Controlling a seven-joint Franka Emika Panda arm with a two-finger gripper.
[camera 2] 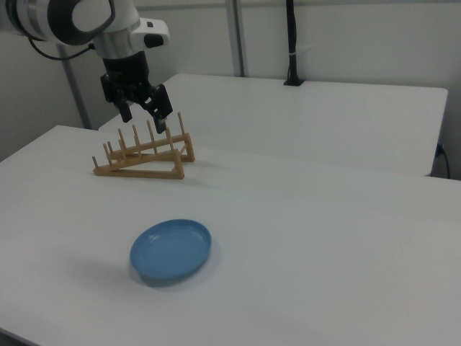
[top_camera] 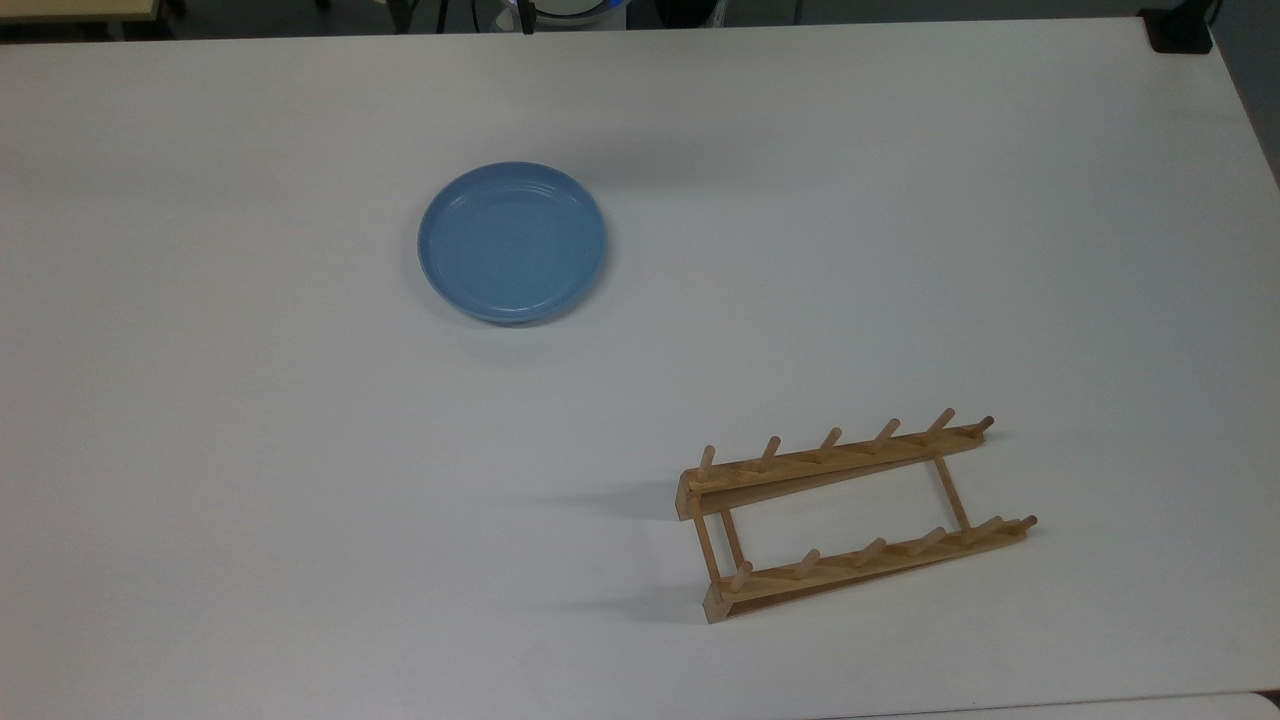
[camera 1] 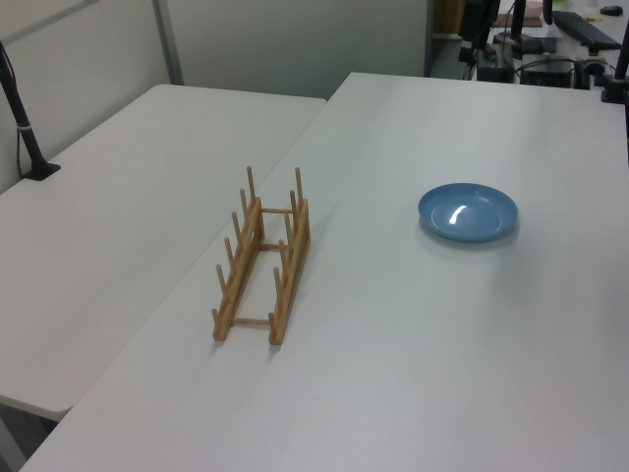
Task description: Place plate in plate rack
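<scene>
Plate flat on the counter, well apart from the plate rack; jaws of gripper spread, grasping nothing.

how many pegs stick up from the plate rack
12 on the plate rack: six along the rail nearer the plate in the top view, six along the other rail. None looks hidden.

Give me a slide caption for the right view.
Open gripper hangs in the air, well away from the empty plate rack; blue plate lies flat on the white table.
</scene>
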